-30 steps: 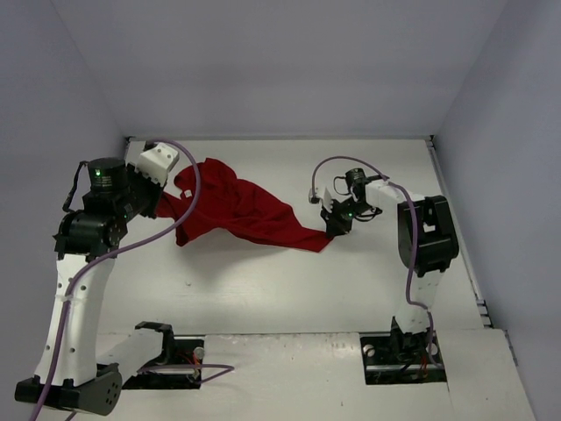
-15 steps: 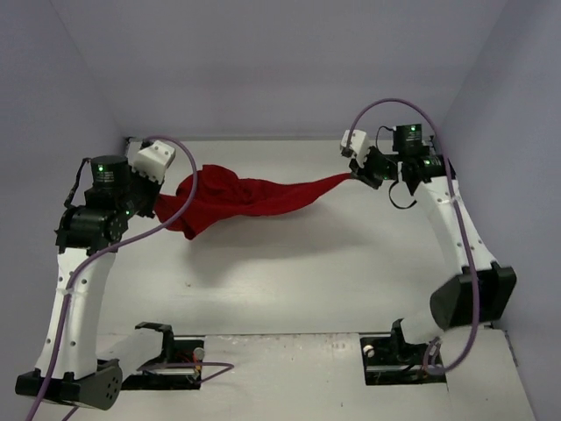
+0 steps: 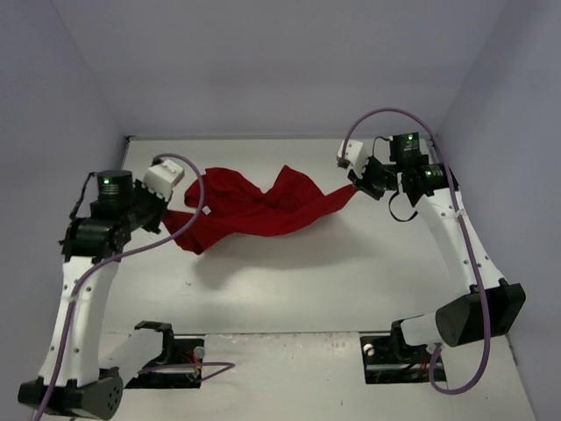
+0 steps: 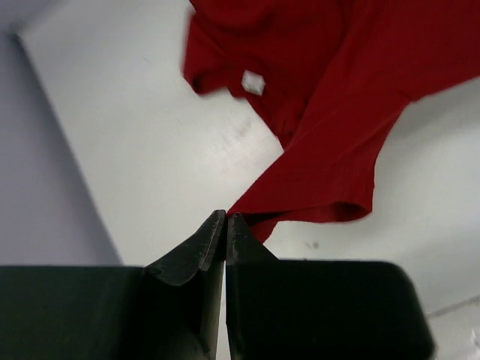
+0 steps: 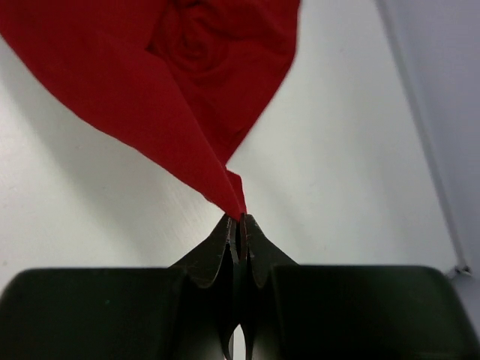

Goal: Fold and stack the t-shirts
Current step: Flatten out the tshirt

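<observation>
A dark red t-shirt [image 3: 254, 206] hangs slack between both arms above the white table, bunched in the middle. Its small white neck tag [image 4: 253, 82] shows in the left wrist view. My left gripper [image 3: 168, 215] is shut on the t-shirt's left edge; the pinched hem [image 4: 247, 208] runs from the fingertips [image 4: 225, 216]. My right gripper [image 3: 353, 185] is raised at the back right and is shut on a pointed corner of the t-shirt [image 5: 234, 196]. The cloth [image 5: 172, 82] fans out away from the right fingers.
The white table [image 3: 289, 281] is boxed in by pale walls at the back and both sides. Two arm bases [image 3: 403, 351] with purple cables sit at the near edge. The shirt's shadow lies on the table under it.
The right arm has swung up and to the back right, lifting its t-shirt corner off the table. The left gripper has shifted slightly right, and the once taut cloth now sags and bunches.
</observation>
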